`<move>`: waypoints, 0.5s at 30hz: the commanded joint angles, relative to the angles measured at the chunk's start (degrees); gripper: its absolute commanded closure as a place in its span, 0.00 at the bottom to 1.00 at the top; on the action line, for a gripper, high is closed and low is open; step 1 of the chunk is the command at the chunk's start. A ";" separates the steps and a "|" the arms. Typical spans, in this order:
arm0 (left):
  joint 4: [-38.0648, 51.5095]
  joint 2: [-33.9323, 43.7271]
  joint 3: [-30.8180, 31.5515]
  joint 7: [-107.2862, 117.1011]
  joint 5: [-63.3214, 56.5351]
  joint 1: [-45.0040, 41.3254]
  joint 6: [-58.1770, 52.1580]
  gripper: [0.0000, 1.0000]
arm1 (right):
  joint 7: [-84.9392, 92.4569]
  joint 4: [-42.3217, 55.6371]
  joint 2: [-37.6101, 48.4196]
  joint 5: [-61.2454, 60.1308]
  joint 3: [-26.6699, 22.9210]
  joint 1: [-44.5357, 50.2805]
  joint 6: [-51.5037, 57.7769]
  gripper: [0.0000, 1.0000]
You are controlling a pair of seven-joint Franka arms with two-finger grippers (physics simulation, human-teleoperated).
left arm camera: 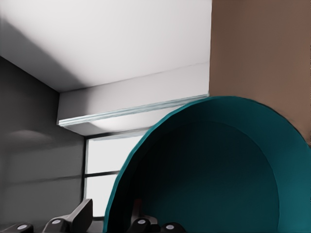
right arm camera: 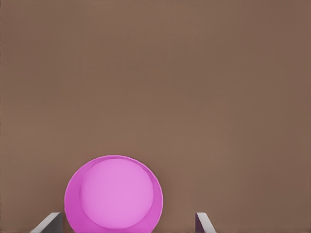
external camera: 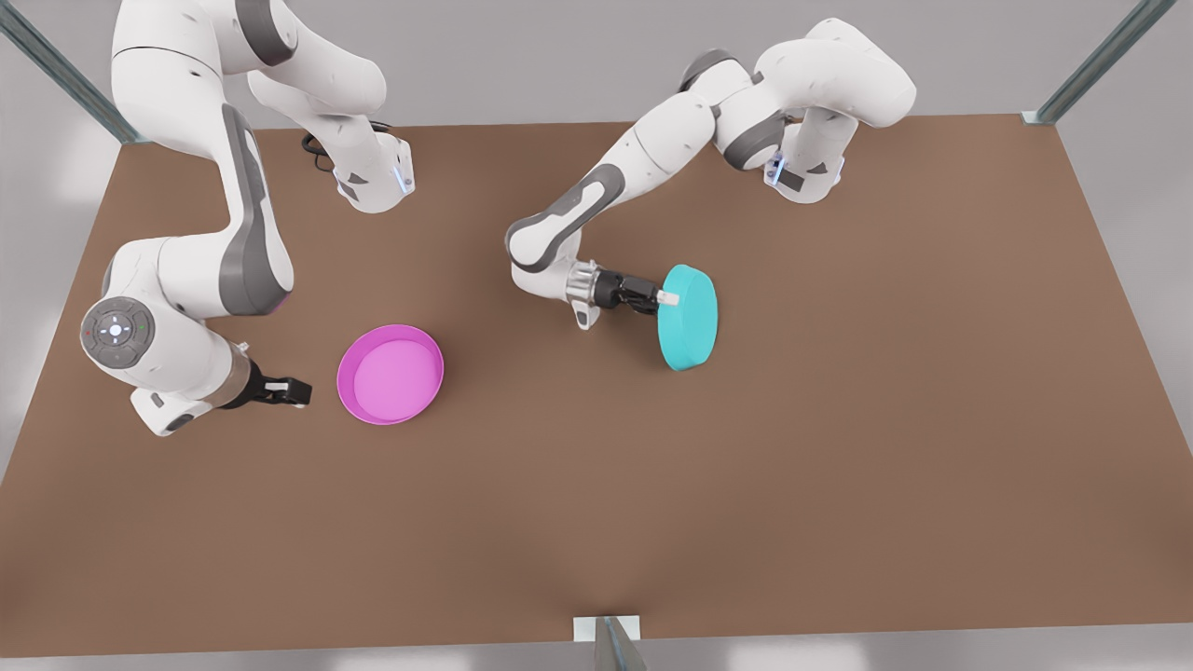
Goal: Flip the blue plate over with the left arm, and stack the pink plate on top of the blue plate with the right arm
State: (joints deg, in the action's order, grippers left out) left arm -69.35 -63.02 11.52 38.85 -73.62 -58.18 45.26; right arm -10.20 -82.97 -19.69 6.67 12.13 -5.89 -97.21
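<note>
The blue plate [external camera: 690,317] stands tilted up on its edge right of the table's middle in the front view, its flat underside facing the camera. My left gripper [external camera: 667,298] is shut on its upper rim, reaching in from the front view's left. In the left wrist view the blue plate's [left arm camera: 218,174] dark hollow inside faces the camera, with the rim between the fingers [left arm camera: 73,217]. The pink plate [external camera: 391,375] lies upright on the table. My right gripper [external camera: 298,391] hovers open just beside it on the front view's left, apart from it. Its fingertips [right arm camera: 50,223] flank the pink plate [right arm camera: 114,194].
The brown table [external camera: 839,466] has wide bare room on the front view's right and along the front edge. Metal frame posts [external camera: 1100,61] stand at the back corners, and a bracket [external camera: 606,638] sits at the middle of the front edge.
</note>
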 commanded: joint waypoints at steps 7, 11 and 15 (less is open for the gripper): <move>0.18 -1.31 0.26 0.00 2.43 -3.69 0.18 0.26 | 0.18 0.00 0.00 -0.08 0.00 -0.18 0.00 0.00; 2.72 -1.58 2.46 0.00 4.54 -5.19 1.67 0.26 | 0.18 0.00 -0.35 0.01 -0.08 -0.18 0.00 0.00; 4.66 -1.58 2.63 1.58 9.10 -6.33 6.85 0.25 | -0.27 0.00 -0.35 -0.52 0.00 -0.44 0.18 0.00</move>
State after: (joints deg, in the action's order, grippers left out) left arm -64.69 -64.60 14.20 41.48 -67.25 -64.51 52.60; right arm -10.02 -82.77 -20.04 6.00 12.13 -6.48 -96.90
